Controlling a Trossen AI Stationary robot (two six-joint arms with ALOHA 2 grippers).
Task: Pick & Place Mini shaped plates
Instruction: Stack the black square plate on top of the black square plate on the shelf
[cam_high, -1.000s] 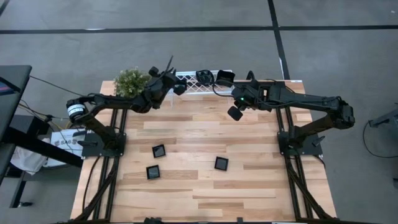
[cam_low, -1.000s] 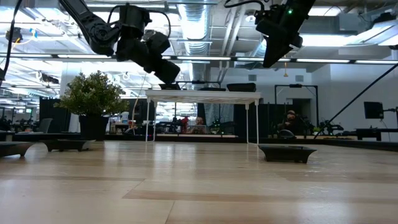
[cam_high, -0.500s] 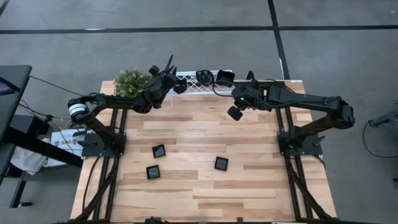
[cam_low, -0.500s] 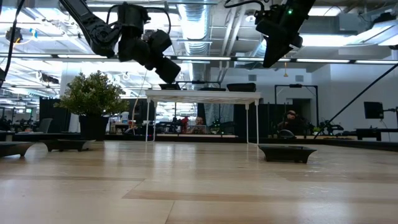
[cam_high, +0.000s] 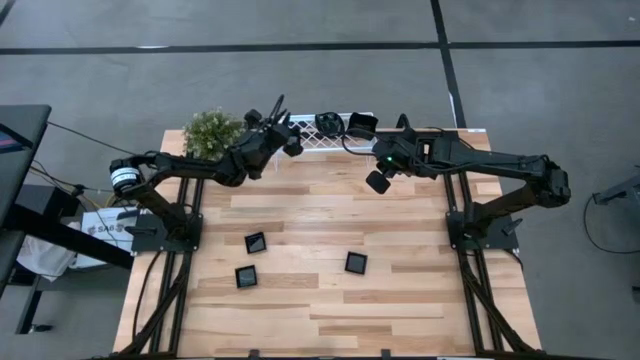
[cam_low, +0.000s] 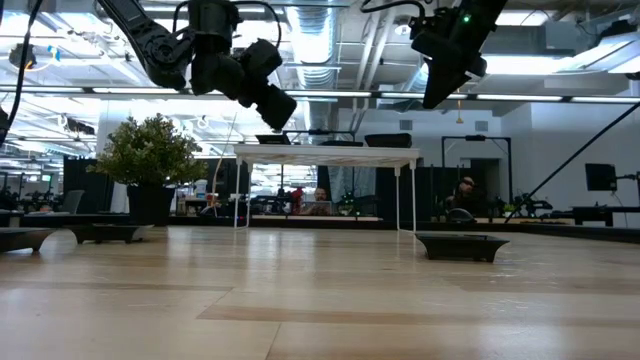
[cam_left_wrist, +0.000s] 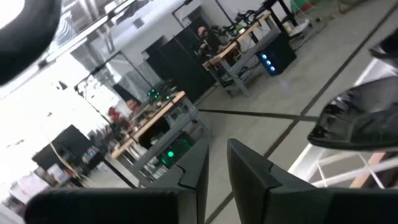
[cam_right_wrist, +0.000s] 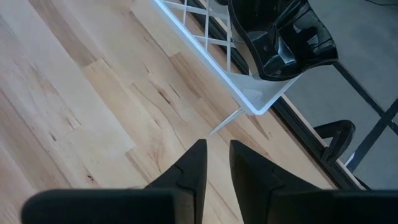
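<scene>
Black plates sit on the rack just beyond the left hand, nearly pressed together, empty; next it must spread. Right hand waits likewise.

Even, bright overhead light fills the top-down view, with only faint shadows on the pale wooden plank tabletop. The table-level view is backlit by ceiling strip lights across the upper frame, silhouetting the arms. The left wrist view is motion-blurred; a glossy black dish shows glare.
</scene>
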